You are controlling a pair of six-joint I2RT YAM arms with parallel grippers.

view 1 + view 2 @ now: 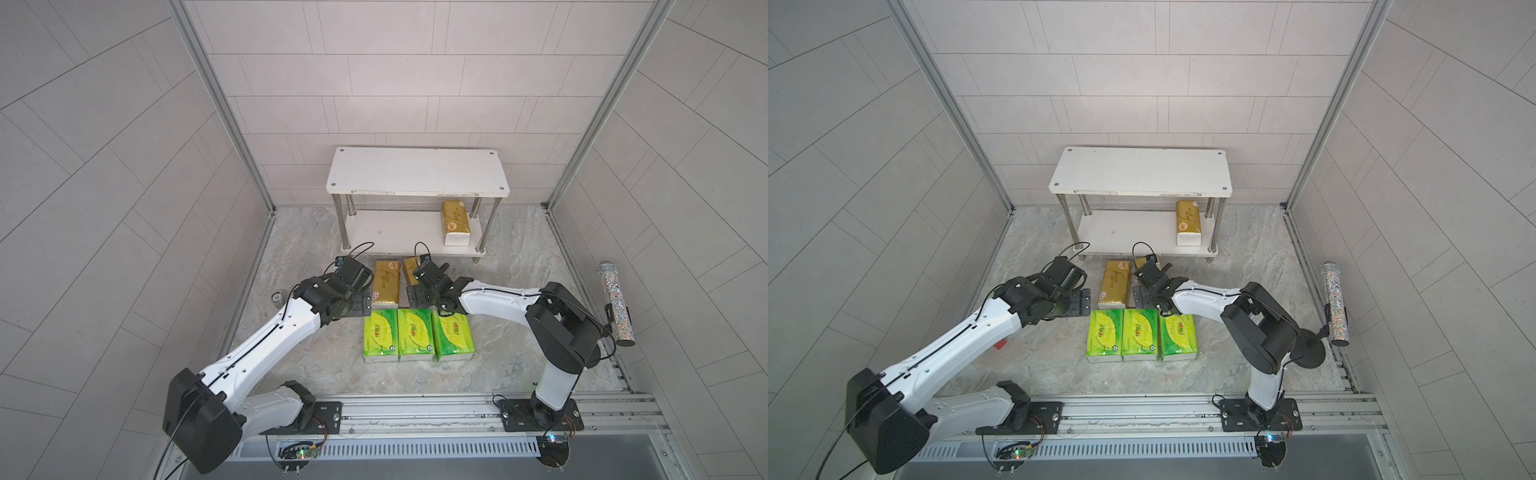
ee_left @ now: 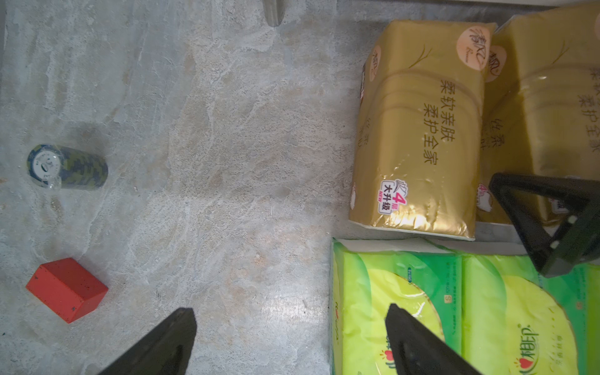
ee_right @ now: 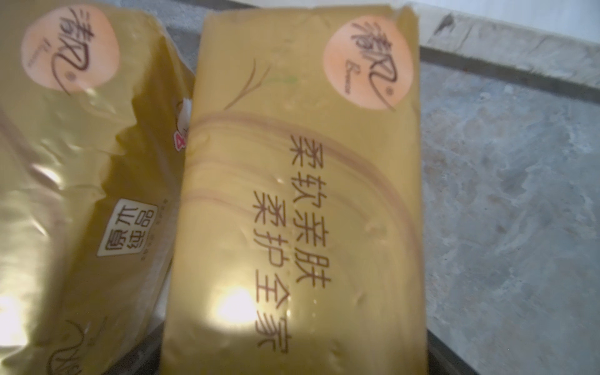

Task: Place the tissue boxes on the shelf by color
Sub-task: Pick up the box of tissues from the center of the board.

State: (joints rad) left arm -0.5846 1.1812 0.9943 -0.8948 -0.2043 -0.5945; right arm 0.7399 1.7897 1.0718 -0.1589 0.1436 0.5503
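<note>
The shelf (image 1: pixel 415 170) stands at the back, and one gold tissue box (image 1: pixel 455 222) lies on its lower board at the right. Two more gold boxes (image 1: pixel 385 282) (image 1: pixel 411 266) lie on the floor in front of it. Three green ones (image 1: pixel 380 336) (image 1: pixel 415 334) (image 1: pixel 453 334) sit in a row nearer me. My left gripper (image 2: pixel 289 310) is open above the far left corner of the leftmost green box (image 2: pixel 389 292), holding nothing. My right gripper (image 3: pixel 292 350) is low over the right-hand gold box (image 3: pixel 302 194), its jaws wide on either side of it; their tips are hidden.
A glittery cylinder (image 1: pixel 617 303) on a black stand is at the right wall. A red block (image 2: pixel 66 289) and a small camouflage-patterned roll (image 2: pixel 68 167) lie on the floor left of the boxes. Tiled walls close in three sides.
</note>
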